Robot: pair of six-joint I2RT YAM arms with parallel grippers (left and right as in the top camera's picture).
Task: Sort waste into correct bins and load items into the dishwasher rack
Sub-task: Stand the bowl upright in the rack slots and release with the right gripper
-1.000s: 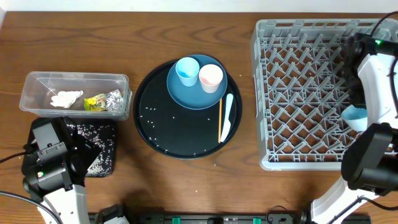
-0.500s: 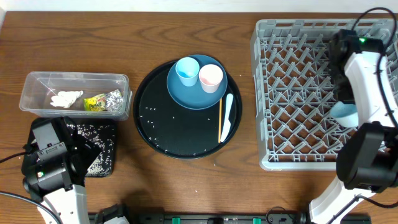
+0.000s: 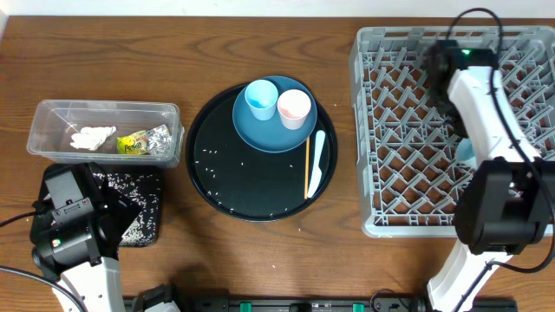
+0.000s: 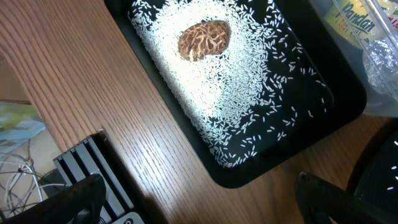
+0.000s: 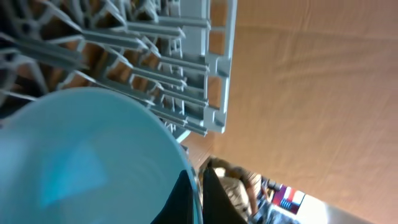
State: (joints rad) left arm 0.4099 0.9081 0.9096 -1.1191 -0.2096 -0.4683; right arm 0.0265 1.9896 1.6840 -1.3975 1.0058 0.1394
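Right jaws pinch the rim of the pale-blue bowl [image 5: 81, 162], closed tight on it. The bowl sits over the right half of the dishwasher rack [image 3: 408, 156] and is mostly hidden under the right arm [image 3: 481, 104] from overhead. Rack pegs and wall are right behind it; can't tell if it rests on the pegs.

Left jaws are spread wide and hold nothing, hovering over the near end of the shallow black tray [image 3: 143, 208]. That tray holds the brown food piece [image 4: 204, 40] on a bed of rice [image 4: 236, 93].

The clear tub [image 3: 104, 111], just behind the tray, holds the white tissue [image 3: 93, 137], yellow wrapper [image 3: 132, 144] and silver foil [image 3: 159, 139].

The round black tray [image 3: 251, 186] is mid-desk, with the dark-blue plate [image 3: 273, 134] at its back. The light-blue cup [image 3: 260, 98] and pink cup [image 3: 294, 107] stand upright side by side on the plate. The white knife [image 3: 316, 169] and chopstick [image 3: 307, 165] lie parallel at the tray's right edge. A few stray rice grains [image 3: 208, 156] lie on the tray's left.
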